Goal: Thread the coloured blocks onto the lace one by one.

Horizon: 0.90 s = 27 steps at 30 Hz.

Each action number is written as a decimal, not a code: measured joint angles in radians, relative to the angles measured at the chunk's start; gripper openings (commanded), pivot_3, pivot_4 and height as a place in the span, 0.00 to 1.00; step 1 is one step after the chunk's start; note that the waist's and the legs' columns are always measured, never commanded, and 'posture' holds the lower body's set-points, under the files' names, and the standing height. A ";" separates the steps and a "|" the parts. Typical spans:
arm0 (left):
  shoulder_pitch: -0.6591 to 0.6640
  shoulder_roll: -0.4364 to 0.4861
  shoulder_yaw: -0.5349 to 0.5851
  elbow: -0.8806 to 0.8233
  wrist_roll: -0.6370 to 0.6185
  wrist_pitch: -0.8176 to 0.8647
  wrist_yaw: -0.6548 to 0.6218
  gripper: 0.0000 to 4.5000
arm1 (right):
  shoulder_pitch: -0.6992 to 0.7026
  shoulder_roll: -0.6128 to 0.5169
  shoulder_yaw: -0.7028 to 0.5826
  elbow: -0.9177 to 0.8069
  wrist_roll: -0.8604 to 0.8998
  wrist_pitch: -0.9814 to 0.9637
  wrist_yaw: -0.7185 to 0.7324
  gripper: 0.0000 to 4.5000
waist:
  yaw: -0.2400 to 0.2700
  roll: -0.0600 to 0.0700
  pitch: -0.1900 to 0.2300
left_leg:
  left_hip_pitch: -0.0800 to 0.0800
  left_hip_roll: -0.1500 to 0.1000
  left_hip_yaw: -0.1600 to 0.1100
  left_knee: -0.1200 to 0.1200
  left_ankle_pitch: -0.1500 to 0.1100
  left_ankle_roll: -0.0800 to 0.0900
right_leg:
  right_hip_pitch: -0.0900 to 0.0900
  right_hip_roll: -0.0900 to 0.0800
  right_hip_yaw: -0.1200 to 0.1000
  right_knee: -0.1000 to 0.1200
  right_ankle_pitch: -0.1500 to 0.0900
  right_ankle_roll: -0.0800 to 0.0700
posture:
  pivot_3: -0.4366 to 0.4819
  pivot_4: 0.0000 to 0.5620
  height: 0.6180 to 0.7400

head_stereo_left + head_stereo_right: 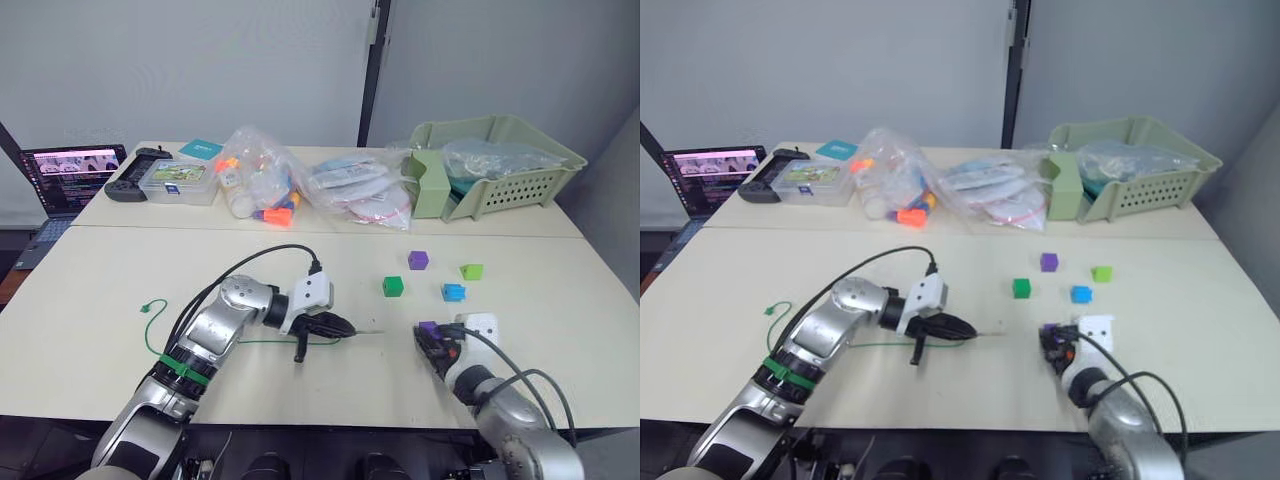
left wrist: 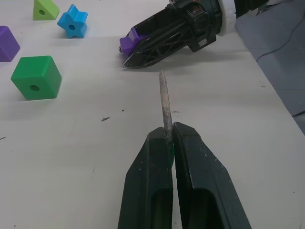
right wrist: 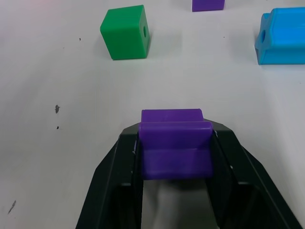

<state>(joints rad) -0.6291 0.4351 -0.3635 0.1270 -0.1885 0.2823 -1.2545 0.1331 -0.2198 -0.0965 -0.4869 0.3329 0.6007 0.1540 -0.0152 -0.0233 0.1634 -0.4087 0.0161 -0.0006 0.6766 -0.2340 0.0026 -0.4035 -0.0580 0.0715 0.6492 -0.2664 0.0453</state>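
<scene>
We pinch the lace (image 2: 166, 102) near its stiff tip with our left gripper (image 2: 169, 143), fingers squeezed tight together, so the tip sticks out straight like a needle. The rest of the green cord trails back across the table (image 1: 100, 300) to its little loop end. Our right gripper (image 3: 175, 143) is closed around a purple block (image 3: 175, 148), with one finger on each side, so the block can't wiggle. The two grippers face each other, near but not touching, and the tip points at the block (we think the next job is to let go of the block and grip it afresh, and only later to poke the tip through its hole, which we cannot see from here).

The other blocks wait on the table further back: a dark green block (image 1: 392, 286), a blue one (image 1: 453, 292), a lime green one (image 1: 471, 271) and another purple one (image 1: 418, 260). Nothing lies between tip and block. Far behind sit bags of toys (image 1: 262, 185) and a green basket (image 1: 520, 185), well out of our way.
</scene>
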 measured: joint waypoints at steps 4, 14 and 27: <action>0.003 0.003 0.000 0.000 0.000 -0.004 0.002 0.00 | 0.022 0.015 0.025 -0.029 -0.036 0.007 -0.037 0.26 | 0.000 0.000 0.000 | 0.000 0.000 0.000 0.000 0.000 0.000 | 0.000 0.000 0.000 0.000 0.000 0.000 | 0.48 0.27 0.98; 0.038 0.004 0.001 -0.027 -0.001 -0.004 0.027 0.00 | -0.057 -0.184 -0.101 -0.069 0.146 0.178 0.140 1.00 | 0.001 0.000 0.000 | 0.000 0.000 0.000 0.000 0.000 0.000 | 0.000 0.000 0.000 0.000 0.000 0.000 | 0.48 0.27 0.98; 0.085 -0.002 0.010 -0.084 -0.001 0.020 0.094 0.00 | -0.350 -0.814 0.020 0.195 0.134 -0.073 0.946 1.00 | -0.004 -0.001 0.001 | 0.001 0.000 0.000 0.000 0.000 0.000 | 0.001 0.001 -0.001 -0.001 0.000 0.000 | 0.48 0.27 0.98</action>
<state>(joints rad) -0.5445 0.4332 -0.3539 0.0428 -0.1893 0.3027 -1.1609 -0.2164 -1.0340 -0.0767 -0.2917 0.4665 0.5281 1.1002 -0.0191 -0.0240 0.1641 -0.4081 0.0163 -0.0006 0.6764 -0.2340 0.0030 -0.4024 -0.0574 0.0709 0.6480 -0.2665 0.0455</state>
